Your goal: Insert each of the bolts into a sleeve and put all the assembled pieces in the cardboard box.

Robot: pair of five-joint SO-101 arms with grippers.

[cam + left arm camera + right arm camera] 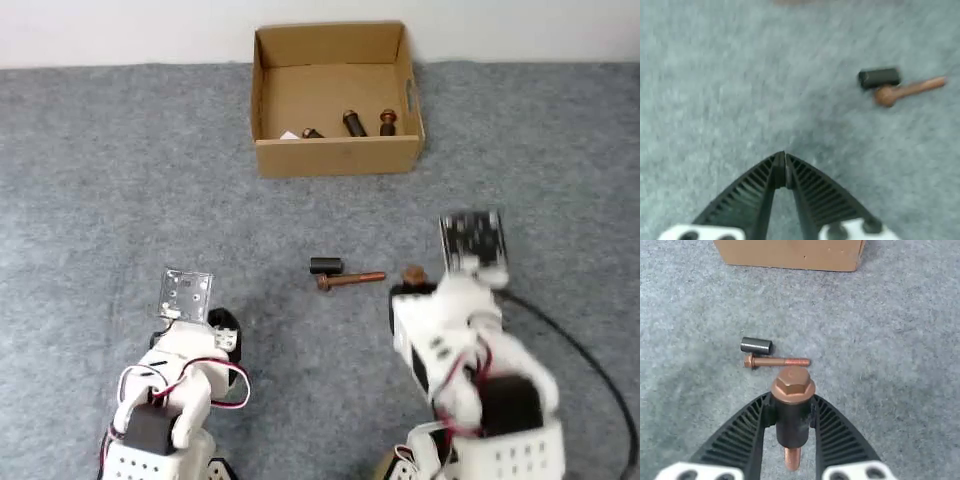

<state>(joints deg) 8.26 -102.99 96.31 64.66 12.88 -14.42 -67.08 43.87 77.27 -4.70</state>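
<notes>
Grey surface (100,200): right claw (791,401) is pinching the sleeve (791,424) (left claw (785,161) pressed together); tilting risks its bolt (793,386) sliding out.

Bright, even light; soft shadows edge the cardboard box (335,157).

The open brown cardboard box (262,90) sits at the far middle of the grey felt-covered table (120,160). Three assembled bolt-and-sleeve pieces (354,123) lie in it along its near wall. In front of the box, between my arms, the loose copper bolt (352,279) lies crosswise, with the short black metal sleeve (326,266) just behind its head end. Just right of the bolt's tip, my right gripper (791,402) is closed around a copper bolt seated in a black sleeve (792,412). My left gripper (785,167) is well left of the loose pair and nearer me.
</notes>
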